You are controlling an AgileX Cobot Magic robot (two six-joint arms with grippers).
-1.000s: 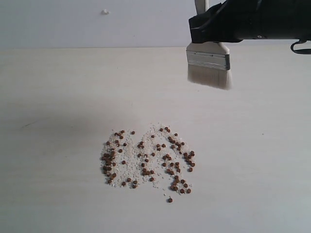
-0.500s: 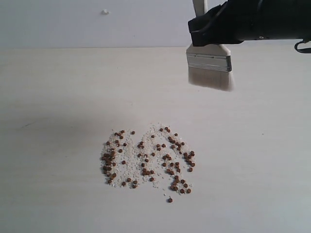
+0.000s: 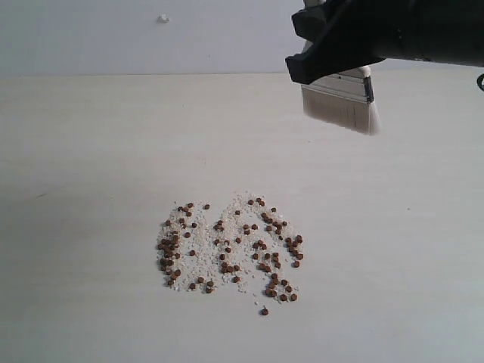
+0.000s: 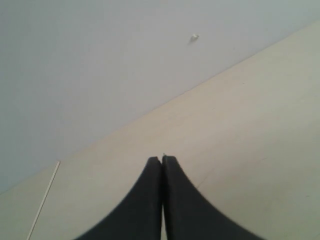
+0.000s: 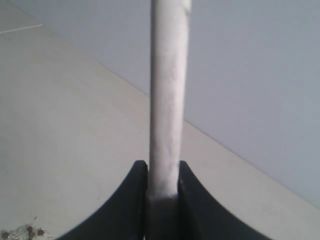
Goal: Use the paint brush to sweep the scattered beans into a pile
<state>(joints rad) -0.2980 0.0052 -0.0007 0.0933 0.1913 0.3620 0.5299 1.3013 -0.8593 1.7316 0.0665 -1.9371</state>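
The beans [image 3: 227, 249] lie scattered with whitish crumbs on the pale table [image 3: 91, 151], near its front middle. The paint brush [image 3: 342, 102] hangs in the air behind and to the right of them, bristles down and slightly tilted, well clear of the table. My right gripper [image 3: 318, 47] is shut on its handle, and the ferrule is partly hidden under the black fingers. The right wrist view shows the pale handle [image 5: 167, 90] clamped between the jaws of the right gripper [image 5: 163, 167], with a few beans [image 5: 22, 232] at the corner. My left gripper [image 4: 162, 159] is shut and empty over bare table.
A grey wall [image 3: 113, 38] rises behind the table, with a small white speck [image 3: 162, 17] on it, also seen as a speck [image 4: 194, 37] in the left wrist view. A thin seam [image 4: 42, 200] runs across the table near the left gripper.
The right gripper has turned and shifted slightly right and up. The brush now tilts, with its bristles moved to the right. The beans have not moved.
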